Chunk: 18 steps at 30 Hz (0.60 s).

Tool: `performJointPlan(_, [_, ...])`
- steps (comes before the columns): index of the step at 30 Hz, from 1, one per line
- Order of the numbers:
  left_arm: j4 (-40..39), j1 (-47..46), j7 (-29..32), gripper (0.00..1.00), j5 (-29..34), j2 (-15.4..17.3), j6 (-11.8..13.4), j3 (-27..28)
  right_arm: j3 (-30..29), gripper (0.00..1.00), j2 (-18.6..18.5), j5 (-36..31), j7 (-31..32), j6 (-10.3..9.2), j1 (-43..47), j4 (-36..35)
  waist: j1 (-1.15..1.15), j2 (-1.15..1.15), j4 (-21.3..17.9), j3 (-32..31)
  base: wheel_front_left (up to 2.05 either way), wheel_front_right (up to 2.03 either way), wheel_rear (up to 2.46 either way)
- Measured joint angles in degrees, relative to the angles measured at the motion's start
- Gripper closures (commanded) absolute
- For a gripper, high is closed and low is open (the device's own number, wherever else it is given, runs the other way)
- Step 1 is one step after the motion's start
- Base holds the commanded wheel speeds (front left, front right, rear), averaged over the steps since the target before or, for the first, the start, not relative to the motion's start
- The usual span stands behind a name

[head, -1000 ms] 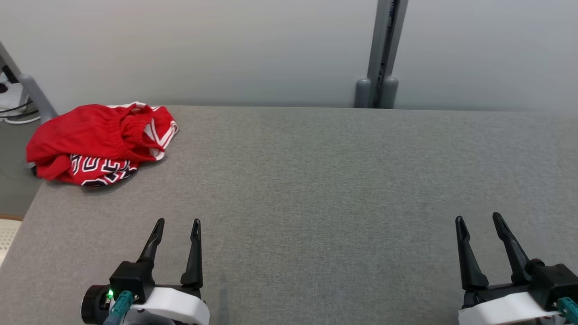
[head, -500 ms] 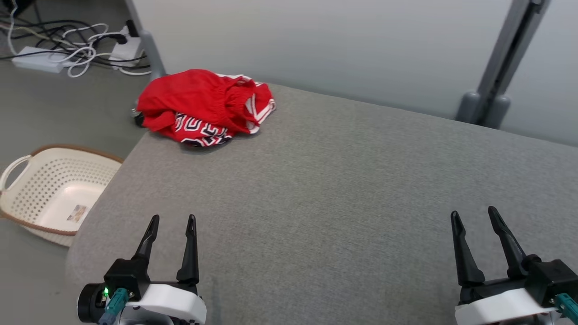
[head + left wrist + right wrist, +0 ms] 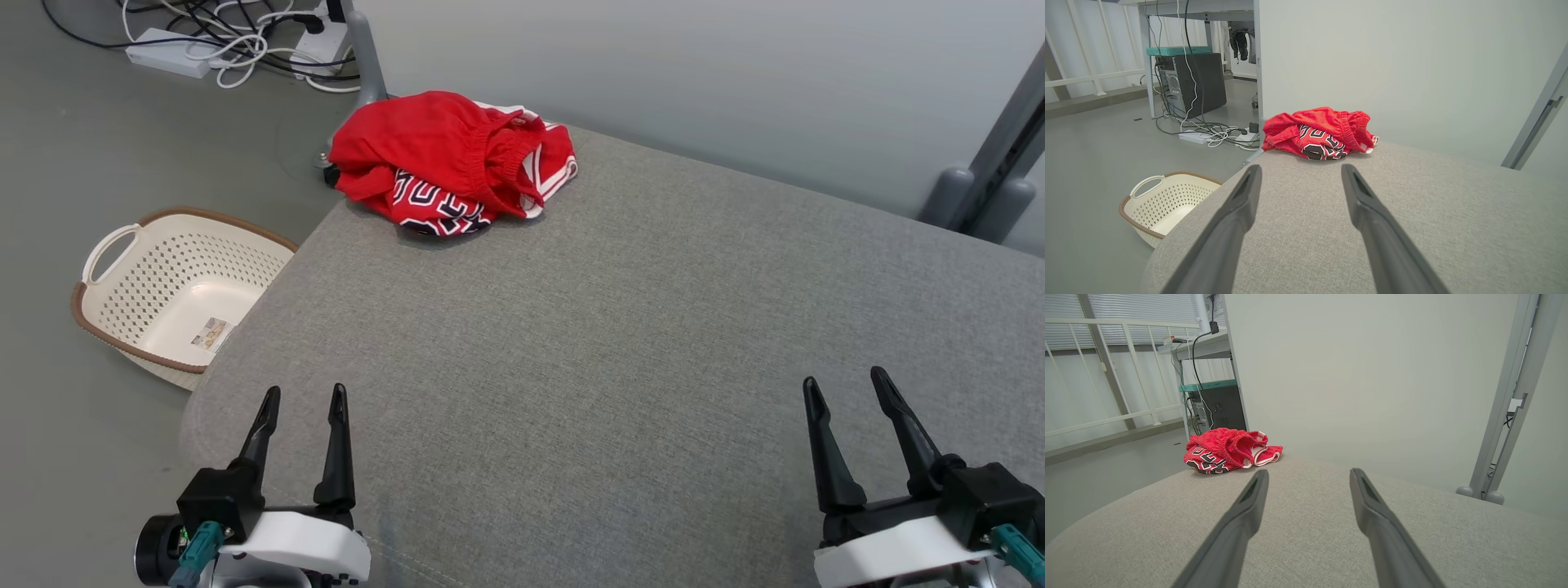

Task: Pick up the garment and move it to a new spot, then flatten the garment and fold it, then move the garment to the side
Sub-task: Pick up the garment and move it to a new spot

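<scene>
The big grey table (image 3: 653,327) lies under both sets of fingers, and most of it is bare. The job is at its very first step: going to get the garment.

The red garment (image 3: 453,163) sits in a bunched heap far ahead of the left fingers, at the table's far left corner. A bit of it seems to hang over the edge. Nothing touches it.

A white basket (image 3: 171,286) stands on the floor, to the left of the left fingers and a little ahead of them.

The left gripper (image 3: 304,392) hangs over the near left part of the table, its fingers spread wide with nothing between them. The right gripper (image 3: 842,377) is spread and empty too, and is farther from the heap.

I think the left arm must next reach a long way forward, come down over the heap and pinch a thick fold. The wide bare room between the two grippers looks like a good new spot.

The table's left edge runs just left of the left fingers. A push, not a pinch, could tip the heap off the corner, down by the wires (image 3: 237,49) on the floor.
</scene>
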Motion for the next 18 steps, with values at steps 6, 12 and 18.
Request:
performJointPlan(6, [-0.8, -0.3, 0.0, 0.00, -1.2, 0.0, 0.5, 0.3, -0.5, 0.00, 0.0, -0.9, 0.0, 0.00, -0.7, -0.2, 0.00, 0.00, -2.1, 1.7, 0.00, 0.00, 0.00])
performJointPlan(12, [-1.8, -3.1, 0.0, 0.00, -1.8, 0.0, 1.0, 1.5, -1.0, 0.00, 0.0, -2.3, 0.0, 0.00, -1.7, -1.2, 0.00, 0.00, -5.0, 4.6, 0.00, 0.00, 0.00])
performJointPlan(18, [-2.3, -10.6, 0.0, 0.00, 0.1, 0.5, -1.4, 5.1, -0.8, 0.00, 0.0, -3.8, 0.0, 0.00, -3.3, -2.8, 0.00, 0.00, -8.1, 8.2, 0.00, 0.00, 0.00])
